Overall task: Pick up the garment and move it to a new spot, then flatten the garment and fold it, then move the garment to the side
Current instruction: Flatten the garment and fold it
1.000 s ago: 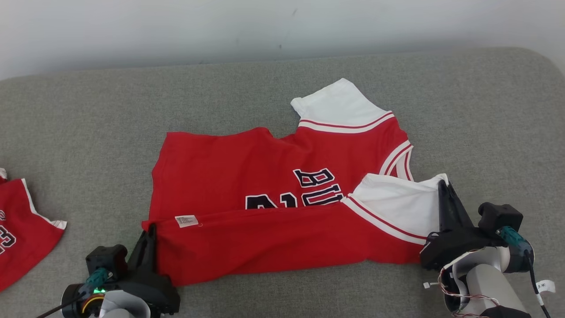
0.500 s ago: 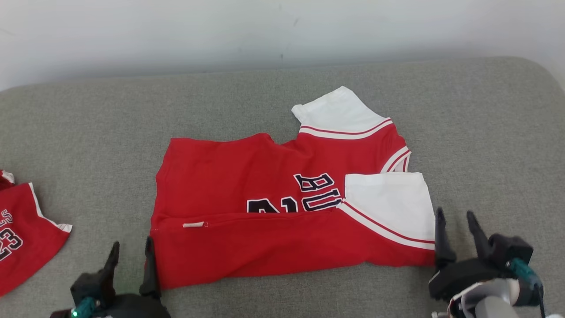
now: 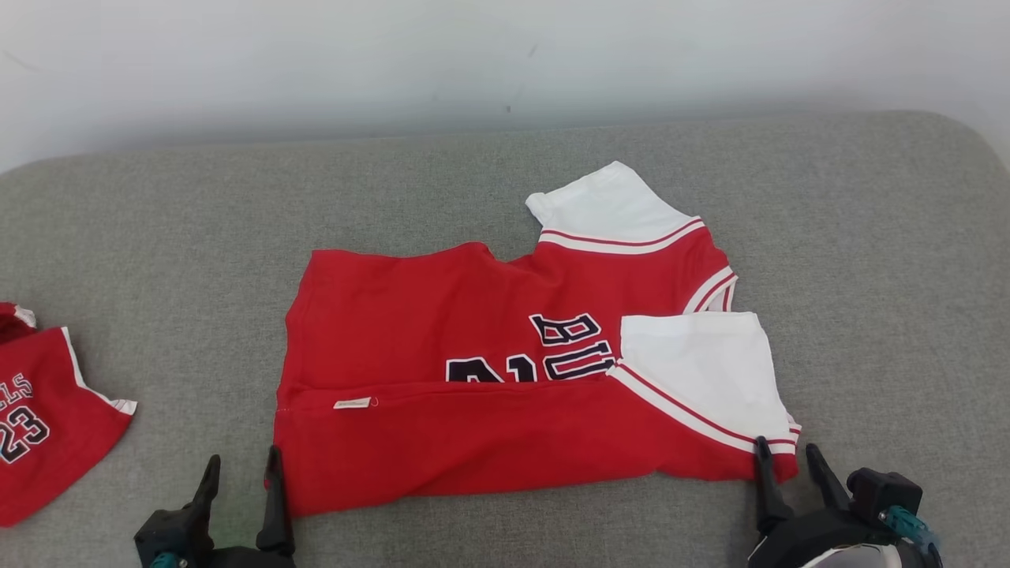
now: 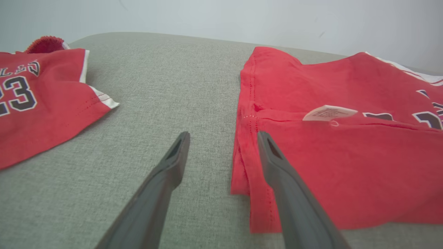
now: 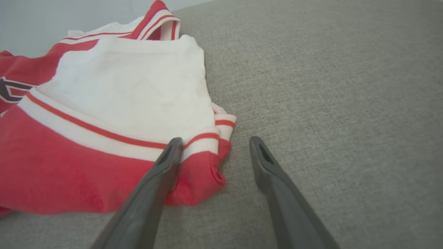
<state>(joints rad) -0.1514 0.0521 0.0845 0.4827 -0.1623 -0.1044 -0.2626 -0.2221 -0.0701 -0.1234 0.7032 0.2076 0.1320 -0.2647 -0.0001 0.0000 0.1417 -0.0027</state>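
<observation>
Lying half-folded, garment (image 3: 410,331) lettered "BU", other jersey (image 3: 55,442) numbered "23", left hand (image 3: 243,455) and right hand (image 3: 784,444) released

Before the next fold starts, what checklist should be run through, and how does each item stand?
1. Left gripper open, gripping nothing: ok.
2. Right gripper open, gripping nothing: ok.
3. Near flap folded over the jersey, lying flat: ok.
4. Far sleeve folded in: not ok, it sticks out past the far edge.
5. Second red garment apart from the jersey: ok.
6. Fingers off the cloth: cannot tell; one finger of each gripper overlaps the jersey's edge.
</observation>
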